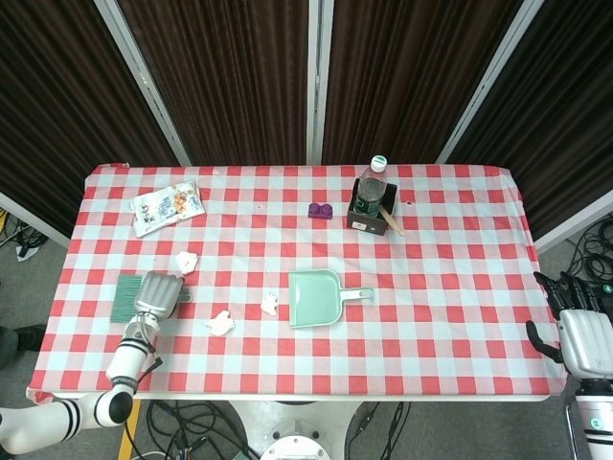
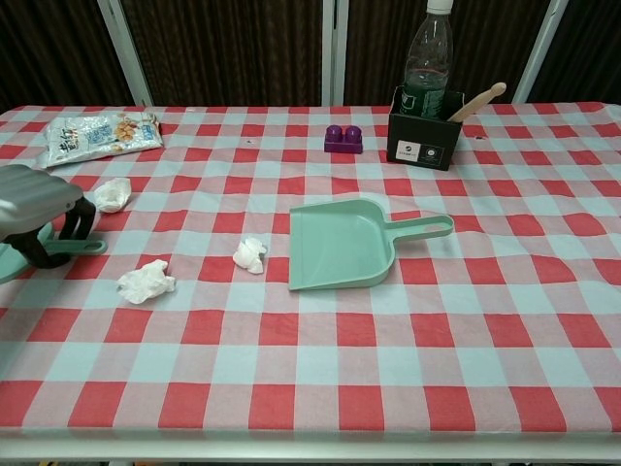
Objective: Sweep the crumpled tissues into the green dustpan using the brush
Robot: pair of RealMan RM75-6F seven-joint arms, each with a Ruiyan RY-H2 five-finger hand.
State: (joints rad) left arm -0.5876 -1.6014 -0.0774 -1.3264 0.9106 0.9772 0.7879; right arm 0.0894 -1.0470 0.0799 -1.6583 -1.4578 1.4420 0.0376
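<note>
The green dustpan (image 1: 314,298) (image 2: 340,245) lies mid-table, its handle pointing right. Three crumpled tissues lie to its left: one (image 1: 270,304) (image 2: 250,254) beside the pan's mouth, one (image 1: 220,324) (image 2: 146,282) nearer the front, one (image 1: 185,261) (image 2: 114,193) further back. The green brush (image 1: 124,297) (image 2: 80,248) lies flat near the left edge. My left hand (image 1: 158,292) (image 2: 37,206) hangs over its handle, fingers behind it and thumb in front, with a gap between them. My right hand (image 1: 584,337) is off the table's right side, fingers spread, holding nothing.
A snack packet (image 1: 167,207) (image 2: 100,134) lies at the back left. A purple block (image 1: 320,210) (image 2: 343,138) and a black box (image 1: 372,217) (image 2: 425,141) with a bottle (image 2: 427,53) and a wooden stick stand at the back.
</note>
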